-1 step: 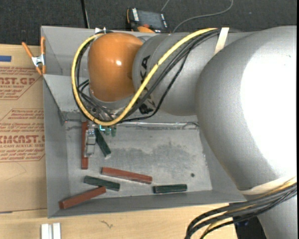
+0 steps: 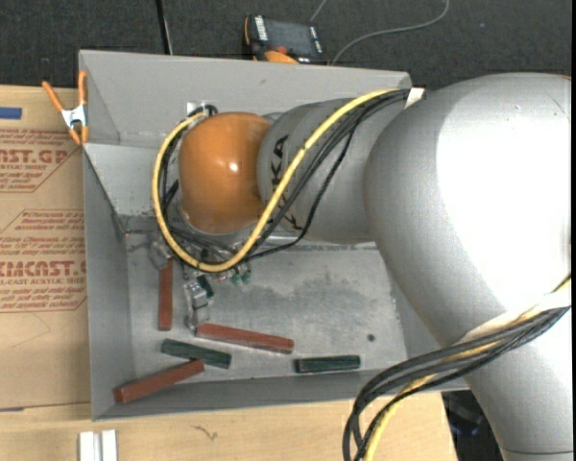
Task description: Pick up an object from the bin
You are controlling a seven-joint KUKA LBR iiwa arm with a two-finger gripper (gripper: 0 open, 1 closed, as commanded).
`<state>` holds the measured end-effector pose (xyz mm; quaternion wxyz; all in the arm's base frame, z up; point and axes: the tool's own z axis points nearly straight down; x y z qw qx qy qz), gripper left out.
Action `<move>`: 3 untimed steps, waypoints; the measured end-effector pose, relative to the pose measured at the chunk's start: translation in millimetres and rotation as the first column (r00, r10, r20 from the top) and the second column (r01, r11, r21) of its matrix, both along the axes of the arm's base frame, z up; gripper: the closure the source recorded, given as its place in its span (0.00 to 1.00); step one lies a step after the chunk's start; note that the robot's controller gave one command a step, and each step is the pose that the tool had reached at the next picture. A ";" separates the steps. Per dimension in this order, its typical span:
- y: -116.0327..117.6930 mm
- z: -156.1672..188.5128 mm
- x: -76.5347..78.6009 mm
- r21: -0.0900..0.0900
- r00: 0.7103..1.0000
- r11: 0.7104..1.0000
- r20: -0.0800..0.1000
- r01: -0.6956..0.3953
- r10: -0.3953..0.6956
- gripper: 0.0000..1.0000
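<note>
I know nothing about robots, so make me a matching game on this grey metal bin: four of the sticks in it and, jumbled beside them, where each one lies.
Things
1. red-brown flat stick lying slanted
2. red-brown flat stick lying up-down in the view
3. dark green flat stick lying alone
4. red-brown flat stick lying almost level

Places
A. just left of the gripper
B. farthest right on the grey metal bin's floor
C. by the bottom-left corner
D. mid-floor, just below the gripper

Pairs: 1-C, 2-A, 3-B, 4-D.
</note>
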<state>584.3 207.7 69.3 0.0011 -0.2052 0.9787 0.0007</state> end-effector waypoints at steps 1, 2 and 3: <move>13.3 1.0 -5.3 0.000 0.871 0.871 0.003 -0.491 0.491 0.00; 13.2 1.3 -5.3 0.002 0.872 0.872 0.002 -0.489 0.489 1.00; 12.5 159.1 -4.5 -0.003 0.841 0.841 0.010 -0.541 0.541 1.00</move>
